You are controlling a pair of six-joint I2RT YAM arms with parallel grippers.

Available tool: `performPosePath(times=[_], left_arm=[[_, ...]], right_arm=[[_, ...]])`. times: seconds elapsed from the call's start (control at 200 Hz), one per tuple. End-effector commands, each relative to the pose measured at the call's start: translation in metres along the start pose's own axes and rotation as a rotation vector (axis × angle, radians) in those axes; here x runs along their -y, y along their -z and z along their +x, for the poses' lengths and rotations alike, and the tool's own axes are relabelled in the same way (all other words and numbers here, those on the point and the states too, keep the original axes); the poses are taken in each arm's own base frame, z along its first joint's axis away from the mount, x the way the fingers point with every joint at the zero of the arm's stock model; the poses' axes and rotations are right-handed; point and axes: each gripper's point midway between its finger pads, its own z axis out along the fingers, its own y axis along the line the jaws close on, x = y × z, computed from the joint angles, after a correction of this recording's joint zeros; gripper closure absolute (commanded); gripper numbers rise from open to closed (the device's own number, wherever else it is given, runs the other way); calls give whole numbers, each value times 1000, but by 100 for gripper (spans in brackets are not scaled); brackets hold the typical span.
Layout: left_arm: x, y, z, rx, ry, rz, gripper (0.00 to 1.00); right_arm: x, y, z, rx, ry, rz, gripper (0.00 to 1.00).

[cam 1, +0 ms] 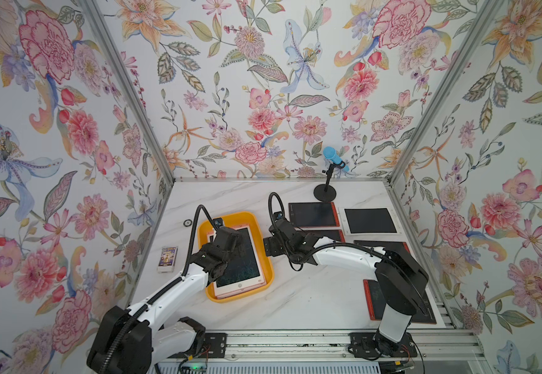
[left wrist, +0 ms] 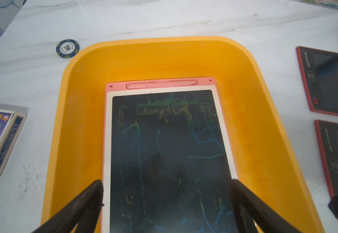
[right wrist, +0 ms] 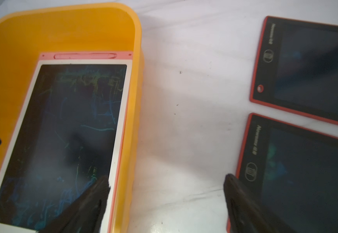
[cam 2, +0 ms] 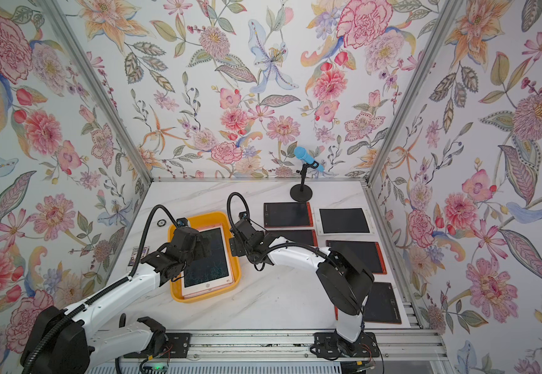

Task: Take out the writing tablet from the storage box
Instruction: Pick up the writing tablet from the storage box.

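Removing writing tablet [cam 1: 245, 259]: one unit in the box, not yet gripped.
Left gripper [left wrist: 167, 187] hangs over it, jaws spread wide, one near each long edge, holding nothing. The tablet lies flat in the storage box [cam 1: 231, 298], left of centre. Right gripper [right wrist: 165, 181] stands open and empty over the box's right wall. Further right, several red-framed tablets [cam 1: 313, 214] lie on the table [cam 1: 295, 301]. Remaining: grip, lift, set out.
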Motion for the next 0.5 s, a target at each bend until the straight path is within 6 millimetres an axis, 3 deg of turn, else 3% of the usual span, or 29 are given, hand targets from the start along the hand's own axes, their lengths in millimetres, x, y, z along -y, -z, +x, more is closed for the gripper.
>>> performPosePath(times=[0.0, 0.125, 0.305, 0.49], left_arm=[[-15, -15, 19, -57, -18, -66, 1], [-20, -27, 26, -82, 7, -84, 1], [-27, -46, 40, -133, 39, -91, 1], [-36, -55, 45, -147, 27, -152, 1]], right_arm=[[-14, -6, -1, -14, 22, -26, 16], [-18, -15, 12, -41, 47, -19, 25], [-17, -24, 29, -74, 64, 15, 54], [-19, -28, 37, -79, 71, 41, 71]])
